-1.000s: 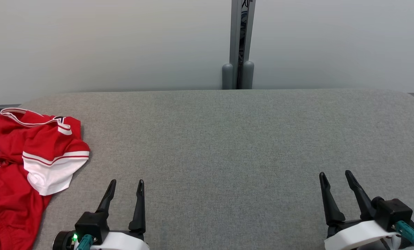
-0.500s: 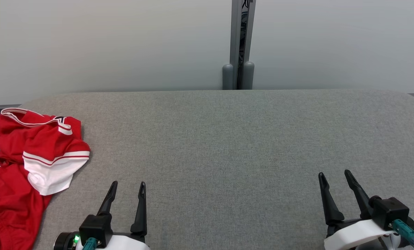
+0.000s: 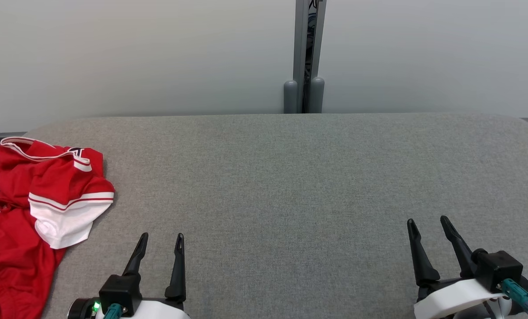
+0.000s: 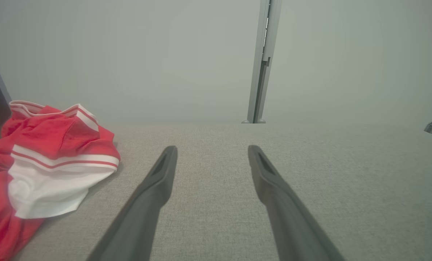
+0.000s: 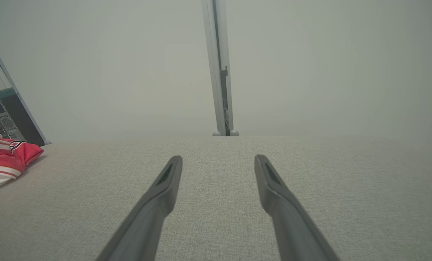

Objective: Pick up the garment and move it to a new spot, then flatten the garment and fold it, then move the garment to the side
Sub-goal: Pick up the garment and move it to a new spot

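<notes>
Right now my left gripper (image 3: 162, 235) hangs low over the near edge of the table (image 3: 290, 177), spread wide and gripping nothing. Through its wrist camera I see grey fabric in the gap between the two dark fingers (image 4: 154, 188). My right gripper (image 3: 426, 220) is along the same near edge, well apart from the left one, and it gapes just as wide and is just as empty (its fingers lean a little to the left in the head view).

Moving outward, the garment (image 3: 46, 186) lies crumpled at the table's left end, to the left of the left gripper and a little beyond it, near but not touching. It is a red jersey with white bands and thin red stripes at a sleeve hem. A white-trimmed neckline sits at the back of the heap, and a white panel is turned up toward me. Its lower part runs off the bottom left corner of the head view, so I cannot tell whether it hangs over the edge. From the right wrist camera it is a small red and white lump at the far left.

The table's top is grey woven fabric with rounded far corners. Behind it stands a pale wall (image 3: 157, 53), split near the middle by an upright grey post (image 3: 308, 57).
</notes>
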Robot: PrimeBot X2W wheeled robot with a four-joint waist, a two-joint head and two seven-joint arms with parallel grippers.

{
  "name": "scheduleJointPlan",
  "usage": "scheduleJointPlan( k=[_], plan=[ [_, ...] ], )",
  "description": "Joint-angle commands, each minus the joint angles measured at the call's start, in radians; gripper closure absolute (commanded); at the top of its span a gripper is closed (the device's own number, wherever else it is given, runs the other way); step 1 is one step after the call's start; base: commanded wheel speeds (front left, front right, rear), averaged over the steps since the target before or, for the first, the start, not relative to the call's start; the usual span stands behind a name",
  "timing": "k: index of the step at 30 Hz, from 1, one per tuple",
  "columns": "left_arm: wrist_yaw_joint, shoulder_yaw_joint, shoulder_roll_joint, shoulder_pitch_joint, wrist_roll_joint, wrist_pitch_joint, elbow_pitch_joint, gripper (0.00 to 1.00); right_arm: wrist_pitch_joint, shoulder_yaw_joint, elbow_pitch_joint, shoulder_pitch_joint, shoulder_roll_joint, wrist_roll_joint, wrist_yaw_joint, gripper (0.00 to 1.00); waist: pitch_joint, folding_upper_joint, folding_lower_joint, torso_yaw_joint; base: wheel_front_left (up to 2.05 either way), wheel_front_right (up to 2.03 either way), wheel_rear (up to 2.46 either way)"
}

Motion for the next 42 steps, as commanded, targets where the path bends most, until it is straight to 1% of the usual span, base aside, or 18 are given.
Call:
scheduleJointPlan(
  k=[1, 14, 19, 27, 35, 38, 42],
  plan=[
    [0.003, 0.003, 0.006, -0.001, -0.004, -0.003, 0.002, 0.0, -0.007, -0.003, 0.001, -0.008, -0.009, 0.004, 0.002, 0.0, 0.0, -0.0001, 0.0, 0.0, 0.0, 0.0, 0.0],
    [0.009, -0.001, 0.009, -0.01, -0.015, -0.003, 0.008, 0.0, -0.007, -0.009, -0.004, -0.003, -0.009, 0.003, 0.002, 0.0, 0.001, -0.0001, 0.0, 0.005, 0.0, 0.0, 0.0],
    [0.008, -0.005, 0.01, -0.022, -0.016, -0.003, 0.007, 0.0, -0.007, -0.018, -0.008, 0.005, -0.008, 0.008, 0.002, 0.0, 0.003, -0.0001, 0.0, 0.033, 0.0, 0.0, 0.0],
    [0.01, -0.006, 0.016, -0.036, -0.017, -0.003, 0.002, 0.0, -0.006, -0.031, -0.025, 0.009, -0.008, 0.012, 0.002, 0.0, 0.009, -0.0001, 0.0, 0.183, 0.0, 0.0, 0.0],
    [0.018, 0.003, 0.026, -0.036, -0.027, -0.003, 0.004, 0.0, -0.006, -0.021, -0.031, 0.005, -0.008, 0.019, 0.002, 0.0, 0.01, -0.0001, 0.0, 0.333, 0.0, 0.0, 0.0],
    [0.021, 0.008, 0.031, -0.032, -0.03, 0.0, 0.006, 0.0, -0.006, -0.014, -0.029, 0.001, -0.008, 0.025, 0.002, 0.0, 0.007, -0.0001, 0.0, 0.375, 0.0, 0.0, 0.0],
    [0.025, 0.013, 0.041, -0.032, -0.037, 0.008, 0.004, 0.0, -0.006, -0.012, -0.024, -0.003, -0.008, 0.027, 0.002, 0.0, 0.004, -0.0001, 0.0, 0.413, 0.0, 0.0, 0.0]
  ],
)
